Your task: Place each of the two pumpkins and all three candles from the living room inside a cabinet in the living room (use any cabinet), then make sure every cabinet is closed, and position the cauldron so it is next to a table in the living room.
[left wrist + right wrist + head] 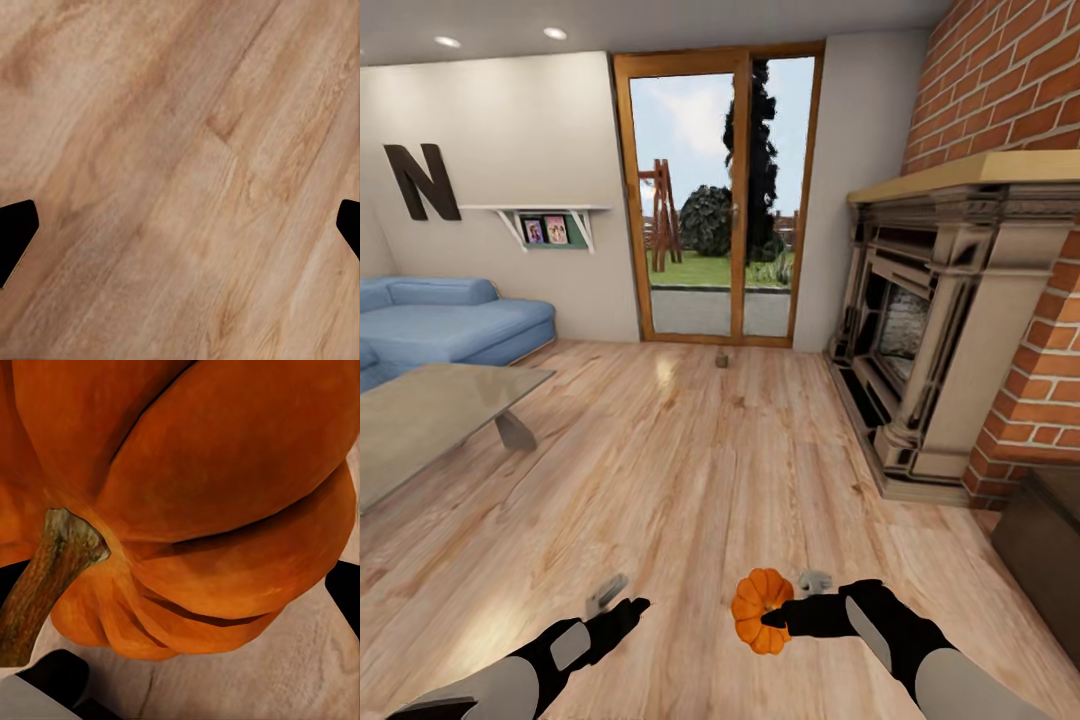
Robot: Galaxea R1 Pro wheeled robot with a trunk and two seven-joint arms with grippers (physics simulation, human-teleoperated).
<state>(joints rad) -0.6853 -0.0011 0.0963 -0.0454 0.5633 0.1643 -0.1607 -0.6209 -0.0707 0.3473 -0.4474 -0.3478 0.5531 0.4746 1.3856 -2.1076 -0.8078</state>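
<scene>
A large dark letter N [422,181] is read on the left wall. The table [420,420] stands left. The left gripper [618,601] is carried empty, jaws apart, over the floor [690,470]. One pumpkin [761,611] is clamped in the right gripper [785,612]; carrying to the cabinet [1045,560], at right, seems next, its front needing opening.

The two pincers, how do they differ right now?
The right pincer is shut on the pumpkin; the left pincer is open and holds nothing, with bare floor between its fingers. Both are black and held low over the floor.
</scene>
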